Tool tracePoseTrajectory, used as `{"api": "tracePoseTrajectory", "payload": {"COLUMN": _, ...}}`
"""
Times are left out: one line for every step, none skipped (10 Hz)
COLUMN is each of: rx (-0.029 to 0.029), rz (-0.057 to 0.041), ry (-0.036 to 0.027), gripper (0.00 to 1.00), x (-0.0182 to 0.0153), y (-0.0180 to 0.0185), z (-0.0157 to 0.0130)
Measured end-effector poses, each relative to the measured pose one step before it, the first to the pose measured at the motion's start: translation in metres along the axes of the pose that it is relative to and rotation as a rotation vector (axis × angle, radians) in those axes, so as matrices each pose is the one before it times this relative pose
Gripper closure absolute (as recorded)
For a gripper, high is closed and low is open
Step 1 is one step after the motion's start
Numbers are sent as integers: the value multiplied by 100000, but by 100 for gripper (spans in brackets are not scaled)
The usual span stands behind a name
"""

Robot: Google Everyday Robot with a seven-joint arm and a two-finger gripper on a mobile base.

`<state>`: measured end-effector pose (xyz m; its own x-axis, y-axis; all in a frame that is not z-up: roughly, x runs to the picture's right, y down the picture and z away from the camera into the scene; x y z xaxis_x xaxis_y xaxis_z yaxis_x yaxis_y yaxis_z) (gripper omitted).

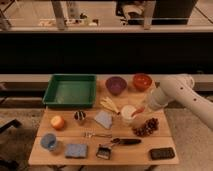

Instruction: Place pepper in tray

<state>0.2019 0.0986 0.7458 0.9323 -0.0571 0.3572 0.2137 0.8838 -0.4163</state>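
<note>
The green tray (50,93) stands at the back left of the wooden table. A small red-orange pepper (138,111) shows right at the tip of my gripper (143,108), just right of a white cup (128,113), far to the right of the tray. The pepper is held above the table. My white arm (175,92) reaches in from the right.
A purple bowl (115,85) and a red bowl (142,81) stand at the back. Yellow pieces (109,105), a grey cloth (103,119), grapes (146,127), an orange fruit (57,122), a brush (117,145), a blue sponge (76,150) and a black item (161,153) lie around.
</note>
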Motion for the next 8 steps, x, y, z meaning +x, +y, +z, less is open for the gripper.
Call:
{"api": "tracePoseTrajectory", "payload": {"rx": 89, "rz": -5746, "ry": -1137, "gripper": 100, "x": -1906, "y": -787, "z": -1109}}
{"api": "tracePoseTrajectory", "payload": {"rx": 407, "rz": -3436, "ry": -534, "gripper": 100, "x": -1235, "y": -848, "z": -654}}
{"api": "tracePoseTrajectory", "payload": {"rx": -478, "rz": -3148, "ry": -506, "gripper": 100, "x": -1179, "y": -641, "z": -363}}
{"api": "tracePoseTrajectory", "payload": {"rx": -300, "rz": -4070, "ry": -949, "gripper": 100, "x": -1666, "y": -996, "z": -180}}
{"api": "tracePoseTrajectory", "payload": {"rx": -987, "rz": -3194, "ry": -992, "gripper": 100, "x": -1415, "y": -816, "z": 85}}
{"api": "tracePoseTrajectory", "payload": {"rx": -872, "rz": -2893, "ry": -990, "gripper": 100, "x": -1436, "y": -904, "z": 335}}
{"api": "tracePoseTrajectory", "payload": {"rx": -910, "rz": -3041, "ry": -996, "gripper": 100, "x": -1534, "y": -1015, "z": 436}}
{"api": "tracePoseTrajectory", "payload": {"rx": -1008, "rz": -1947, "ry": -818, "gripper": 100, "x": -1165, "y": -621, "z": 469}}
